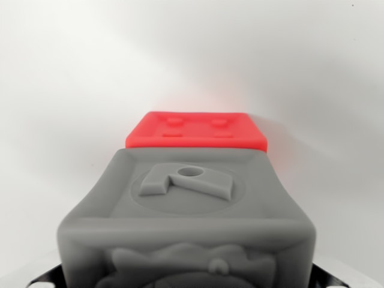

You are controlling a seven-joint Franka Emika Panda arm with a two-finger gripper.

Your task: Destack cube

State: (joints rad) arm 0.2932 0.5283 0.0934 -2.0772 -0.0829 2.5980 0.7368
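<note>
Grey cube fills the wrist view at 6 o'clock, close under the tool; red cube just beyond at 12. Tool fingers barely visible, opening unclear, hold uncertain.

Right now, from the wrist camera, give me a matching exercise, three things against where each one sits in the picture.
Things:
1. grey cube
2. red cube
3. white surface

Places:
A. just beyond the nearest block, partly hidden by it
B. background all around
C. nearest the camera, filling the lower middle

Pairs: 1-C, 2-A, 3-B
</note>
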